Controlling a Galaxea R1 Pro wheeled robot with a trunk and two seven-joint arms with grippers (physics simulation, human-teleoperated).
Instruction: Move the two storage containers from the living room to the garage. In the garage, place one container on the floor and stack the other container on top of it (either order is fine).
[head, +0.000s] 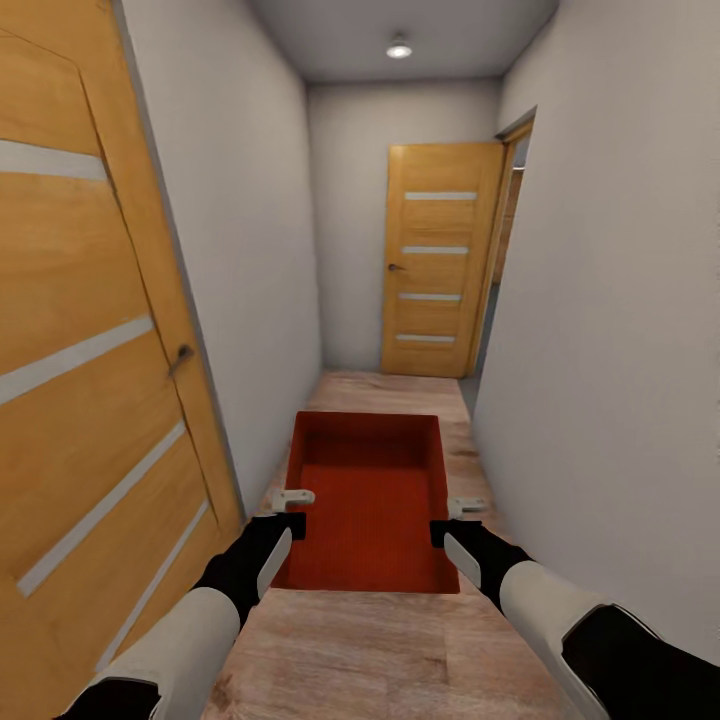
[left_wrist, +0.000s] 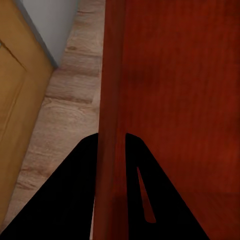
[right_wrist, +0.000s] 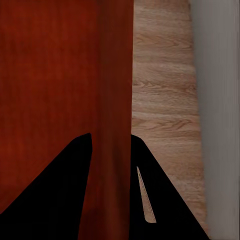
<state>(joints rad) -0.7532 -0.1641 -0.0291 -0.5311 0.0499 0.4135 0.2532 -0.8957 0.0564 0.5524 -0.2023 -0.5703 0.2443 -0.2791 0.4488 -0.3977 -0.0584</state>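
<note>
I hold one orange-red storage container (head: 368, 500) in front of me, above the light wood plank floor of a narrow corridor. Its open top faces up and it looks empty. My left gripper (head: 292, 510) is shut on the container's left wall, and my right gripper (head: 455, 518) is shut on its right wall. In the left wrist view the left gripper (left_wrist: 111, 150) straddles the wall (left_wrist: 111, 90), one black finger on each side. The right wrist view shows the right gripper (right_wrist: 111, 145) straddling the opposite wall (right_wrist: 115, 90) in the same way. The garage is out of view.
A honey-wood door (head: 80, 350) with frosted strips stands close on my left. White walls (head: 600, 380) hem in both sides. At the corridor's far end a second wooden door (head: 435, 260) stands beside an open doorway (head: 505, 250) on the right. Wood flooring (head: 390, 390) runs ahead.
</note>
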